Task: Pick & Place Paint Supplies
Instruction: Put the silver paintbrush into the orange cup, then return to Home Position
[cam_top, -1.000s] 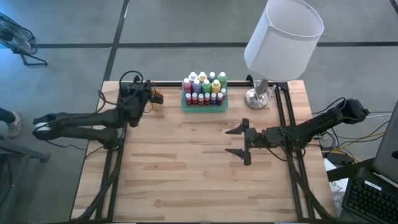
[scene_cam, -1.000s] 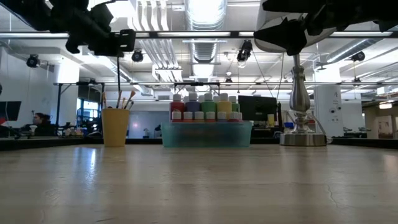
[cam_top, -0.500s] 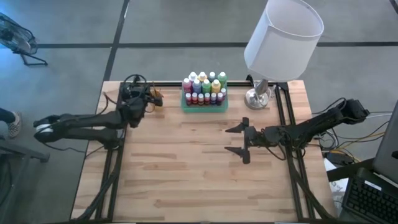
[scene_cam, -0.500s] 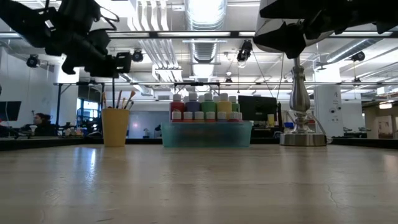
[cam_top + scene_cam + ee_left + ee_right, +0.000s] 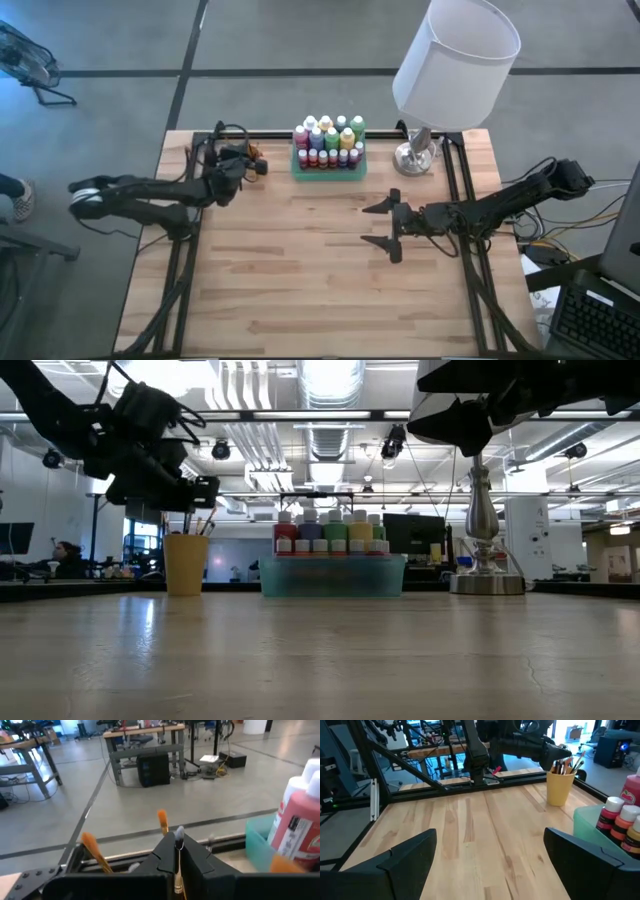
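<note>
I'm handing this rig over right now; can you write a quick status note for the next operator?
Left pincer: shut on a paintbrush, over the yellow cup at the table's far left.
Right pincer: open, empty, hovering mid-table.
Paint bottles stand in the green tray at the far edge; more brushes stand in the cup.
Done: bottles in the tray.
Left: release this brush into the cup.

Wood-plank table [image 5: 300, 270] on a black frame, grey concrete floor [image 5: 300, 40] with dark seams. Table lamp, white shade [image 5: 457, 60], chrome base [image 5: 414, 155] at the far right corner. Open workshop behind: exposed ceiling ducts [image 5: 330, 385], strip lights, metal workbenches [image 5: 145, 750], monitors. Person seated far off [image 5: 62, 558].
</note>
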Controlling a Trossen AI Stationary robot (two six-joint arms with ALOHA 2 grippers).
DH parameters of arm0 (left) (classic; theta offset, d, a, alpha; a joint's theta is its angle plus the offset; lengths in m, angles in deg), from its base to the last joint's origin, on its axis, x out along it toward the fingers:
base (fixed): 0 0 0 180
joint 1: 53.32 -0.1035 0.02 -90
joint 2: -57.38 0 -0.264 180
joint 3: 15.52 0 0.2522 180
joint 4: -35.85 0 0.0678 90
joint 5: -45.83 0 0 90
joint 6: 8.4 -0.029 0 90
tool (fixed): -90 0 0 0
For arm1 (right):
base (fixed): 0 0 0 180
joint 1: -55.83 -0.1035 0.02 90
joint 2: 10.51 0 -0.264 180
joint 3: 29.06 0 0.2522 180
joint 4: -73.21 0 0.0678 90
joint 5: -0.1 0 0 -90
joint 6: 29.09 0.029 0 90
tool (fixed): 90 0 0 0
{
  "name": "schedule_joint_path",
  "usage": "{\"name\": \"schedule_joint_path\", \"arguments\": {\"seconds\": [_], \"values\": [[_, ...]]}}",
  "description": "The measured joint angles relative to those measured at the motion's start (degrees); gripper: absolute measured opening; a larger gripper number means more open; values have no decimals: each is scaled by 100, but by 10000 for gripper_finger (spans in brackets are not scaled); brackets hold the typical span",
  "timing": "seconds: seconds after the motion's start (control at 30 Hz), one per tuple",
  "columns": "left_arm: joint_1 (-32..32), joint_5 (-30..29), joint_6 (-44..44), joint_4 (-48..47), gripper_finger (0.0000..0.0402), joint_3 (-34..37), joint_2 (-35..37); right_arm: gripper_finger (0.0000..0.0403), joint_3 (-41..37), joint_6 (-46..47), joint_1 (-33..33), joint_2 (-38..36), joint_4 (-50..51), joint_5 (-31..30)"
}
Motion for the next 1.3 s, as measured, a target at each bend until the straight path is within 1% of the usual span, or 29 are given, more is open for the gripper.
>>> {"name": "schedule_joint_path", "arguments": {"seconds": [0.2, 0.27, 0.53, 0.63, 0.73, 0.83, 0.97, 1.03, 1.07, 1.13, 1.23, 1.3], "values": [[-87, 383, 135, 163, 16, 0, -251, 364, -4, 18, 0, 0, 76, -2], [-97, 397, 183, 205, 36, 0, -267, 363, -4, 22, 0, 0, 78, -1], [-103, 485, 149, 194, 141, -11, -204, 363, -4, 39, 0, 0, 107, -2], [-83, 636, 12, 193, 168, -122, -68, 363, -4, 34, 0, 0, 109, -2], [-27, 1113, -219, 191, 180, -323, 178, 364, -3, -118, 0, 0, 101, -2], [66, 2022, -457, 199, 181, -582, 470, 364, 14, -260, -4, 0, 72, -3], [291, 3612, -627, 42, 176, -951, 738, 364, 44, -267, -4, 0, 33, -2], [509, 4142, -675, -177, 171, -1150, 760, 363, 83, -282, -4, 0, 30, -2], [667, 4255, -774, -350, 167, -1259, 753, 363, 101, -284, -4, 0, 28, -4], [1067, 4217, -1020, -844, 155, -1523, 714, 363, 138, -277, -4, 0, 22, -2], [1839, 3770, -1139, -1805, 131, -2010, 596, 358, 214, 23, -4, 0, 21, 31], [2457, 3400, -1198, -2441, 109, -2321, 503, 342, 263, 149, -4, 0, 25, 215]]}}
